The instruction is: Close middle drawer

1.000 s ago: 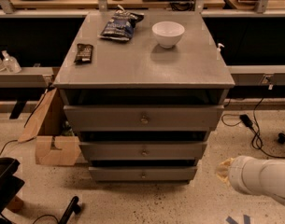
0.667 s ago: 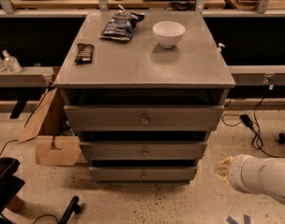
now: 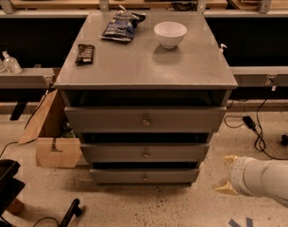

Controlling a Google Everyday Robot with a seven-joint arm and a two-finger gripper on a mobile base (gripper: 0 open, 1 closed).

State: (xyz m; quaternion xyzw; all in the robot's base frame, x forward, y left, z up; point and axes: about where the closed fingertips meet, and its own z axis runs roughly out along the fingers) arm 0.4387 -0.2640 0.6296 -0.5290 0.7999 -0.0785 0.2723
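The grey cabinet (image 3: 143, 65) has three drawers stacked in front. The middle drawer (image 3: 110, 152) is the second grey front, with a small brass knob (image 3: 145, 153) at its centre and a dark gap above it. It stands slightly further forward than the lowest drawer (image 3: 115, 176). My gripper (image 3: 226, 174) is low at the right, near the floor, right of the lower drawers and apart from them. Its two pale fingertips (image 3: 230, 160) point left and stand apart with nothing between them.
On the cabinet top are a white bowl (image 3: 170, 34), a dark snack bag (image 3: 121, 25) and a dark bar (image 3: 84, 53). A cardboard box (image 3: 51, 138) stands left of the cabinet. Cables (image 3: 257, 131) lie on the floor at right. A black chair base (image 3: 4, 183) is at lower left.
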